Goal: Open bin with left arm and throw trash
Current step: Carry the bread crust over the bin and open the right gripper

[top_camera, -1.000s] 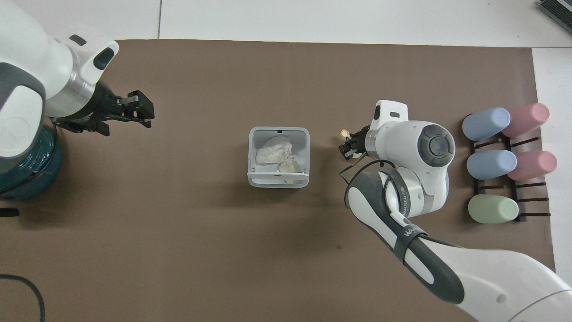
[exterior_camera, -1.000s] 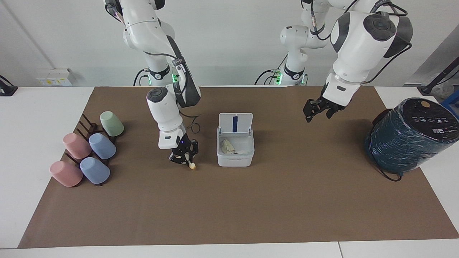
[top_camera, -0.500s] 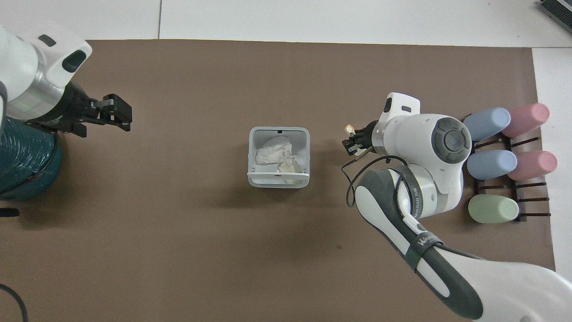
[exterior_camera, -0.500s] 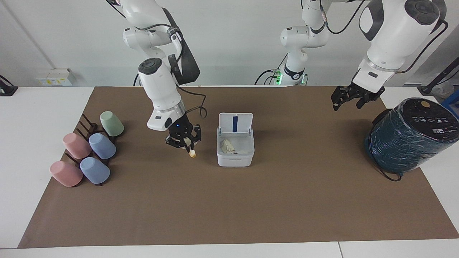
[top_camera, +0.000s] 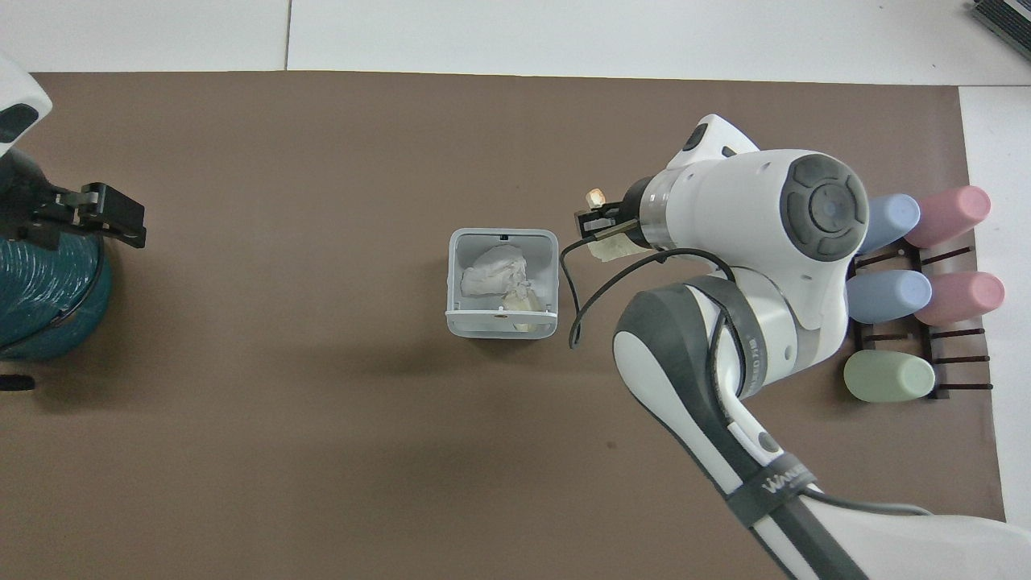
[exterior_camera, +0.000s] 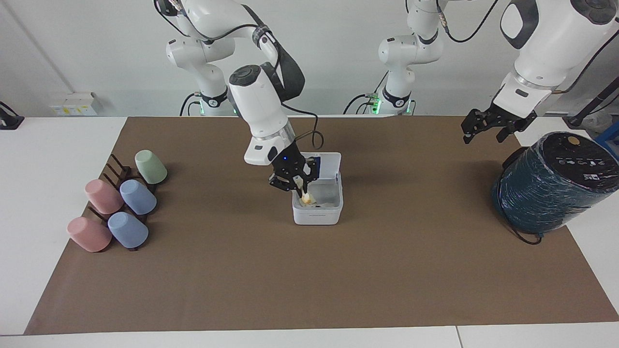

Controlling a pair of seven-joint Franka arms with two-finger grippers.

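Note:
The white bin [exterior_camera: 316,212] stands mid-mat with its lid [exterior_camera: 327,165] up, blue stripe showing. In the overhead view the bin [top_camera: 501,327] holds a crumpled white tissue [top_camera: 490,274] and an off-white paper wad [top_camera: 520,301]. My right gripper [exterior_camera: 302,189] is up in the air at the bin's edge toward the right arm's end and is shut on the tan wedge [exterior_camera: 305,197]. The gripper [top_camera: 594,213] and wedge [top_camera: 596,196] also show overhead. My left gripper [exterior_camera: 483,135] hangs open and empty over the mat by the teal cylinder, and shows overhead [top_camera: 121,222].
A big dark teal wrapped cylinder [exterior_camera: 551,186] lies at the left arm's end of the table, also seen overhead [top_camera: 40,298]. Several pastel cups on a dark rack [exterior_camera: 121,208] sit at the right arm's end, seen overhead too [top_camera: 886,294]. A brown mat [exterior_camera: 309,280] covers the table.
My right gripper lifted the tan wedge off the mat and carried it to the bin. My left gripper rose and drew away from the bin toward the teal cylinder.

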